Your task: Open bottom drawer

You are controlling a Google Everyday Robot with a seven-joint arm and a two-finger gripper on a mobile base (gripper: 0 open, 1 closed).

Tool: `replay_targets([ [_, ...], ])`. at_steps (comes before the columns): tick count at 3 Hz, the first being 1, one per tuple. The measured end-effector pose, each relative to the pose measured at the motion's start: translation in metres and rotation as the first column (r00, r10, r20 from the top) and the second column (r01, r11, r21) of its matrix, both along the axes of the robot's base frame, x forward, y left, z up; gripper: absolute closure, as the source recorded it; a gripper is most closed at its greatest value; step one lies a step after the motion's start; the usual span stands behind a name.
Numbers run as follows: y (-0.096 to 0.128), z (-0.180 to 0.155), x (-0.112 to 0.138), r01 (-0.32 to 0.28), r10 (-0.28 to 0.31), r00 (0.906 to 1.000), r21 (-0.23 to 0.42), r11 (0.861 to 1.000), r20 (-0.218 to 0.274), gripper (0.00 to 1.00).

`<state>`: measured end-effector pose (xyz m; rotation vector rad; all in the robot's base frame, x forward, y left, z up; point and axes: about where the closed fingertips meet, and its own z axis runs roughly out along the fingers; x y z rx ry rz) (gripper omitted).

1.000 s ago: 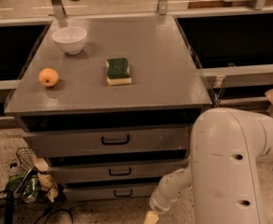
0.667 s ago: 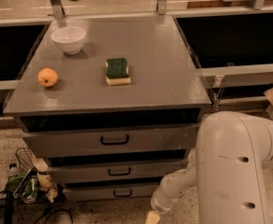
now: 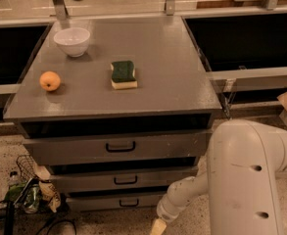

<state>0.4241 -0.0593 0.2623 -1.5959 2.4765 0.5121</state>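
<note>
The bottom drawer [image 3: 114, 201] is the narrowest grey front at the foot of the cabinet, with a small black loop handle [image 3: 129, 202], and it looks closed. Above it are the mid-sized drawer [image 3: 123, 179] and the widest top drawer [image 3: 118, 148]. My white arm [image 3: 251, 180] fills the lower right and reaches down and left. The gripper [image 3: 157, 227] sits at the bottom edge of the view, to the right of and below the bottom drawer's handle, apart from it and mostly cut off.
On the grey cabinet top [image 3: 167, 77] lie a white bowl [image 3: 72, 41], an orange [image 3: 50, 81] and a green and yellow sponge [image 3: 123, 74]. A wire basket with bottles and litter [image 3: 28, 190] stands on the floor at the left. Dark bins flank the cabinet.
My arm has shifted slightly to the right. The drawers and the things on top have not moved.
</note>
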Motion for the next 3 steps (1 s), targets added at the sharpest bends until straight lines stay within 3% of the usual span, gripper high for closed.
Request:
replay_targets([
  [1,0.0075,-0.0068,0.0117,-0.021,0.021,0.9994,0.005,1.0,0.028,0.0],
  [3,0.0122,-0.015,0.0126,-0.004,0.004,0.9996,0.021,1.0,0.029,0.0],
])
